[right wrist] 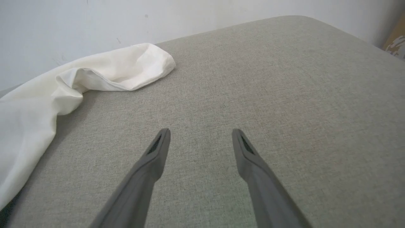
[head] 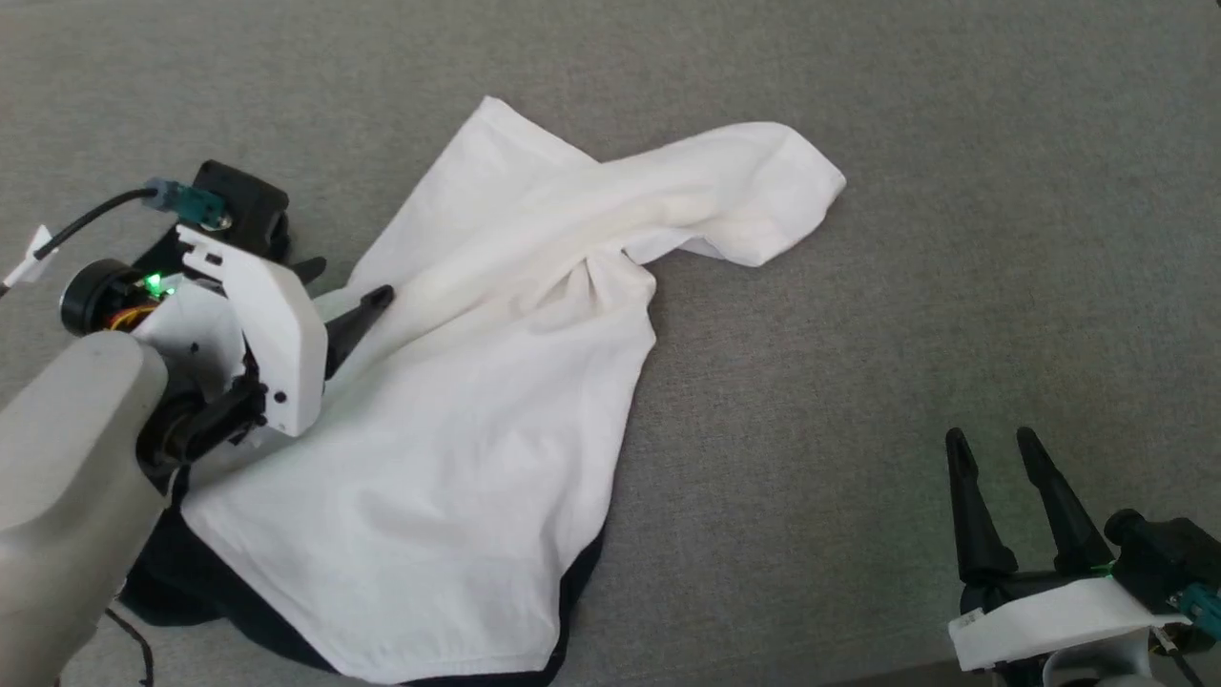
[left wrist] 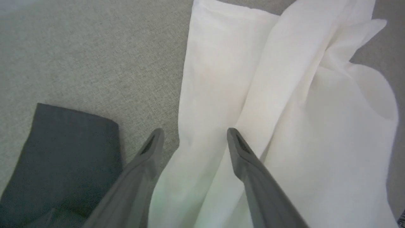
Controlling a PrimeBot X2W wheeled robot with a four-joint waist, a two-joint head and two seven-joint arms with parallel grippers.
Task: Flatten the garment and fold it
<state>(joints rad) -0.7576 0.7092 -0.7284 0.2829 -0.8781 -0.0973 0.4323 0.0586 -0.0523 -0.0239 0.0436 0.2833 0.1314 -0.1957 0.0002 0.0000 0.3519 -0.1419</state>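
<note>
**A bunched-up shirt waits to be made flat**

The garment lies on the middle and left of the grey cloth worktop. It is a white shirt, and it is not flat yet. A long bump runs across it. The far part is twisted and flops over to the right. A black sleeve lies beside the white cloth on the left. More black peeks out from under the near edge.

Our left gripper is at the left side of the shirt. Its fingers are spread wide and hold nothing. In the left wrist view, one finger is over the white cloth and the other is by its edge. We cannot tell if they touch the cloth.

Our right gripper is well away from the shirt, at the near right, over bare worktop. Its fingers are wide apart too, and empty.

We think this is the flattening step, and folding cannot start while the shirt is so lumpy. Next, the left fingers need to pinch the cloth at the edge. The right gripper needs to come over to the twisted part. Then both should pull gently apart, because the cloth looks thin and floppy.
</note>
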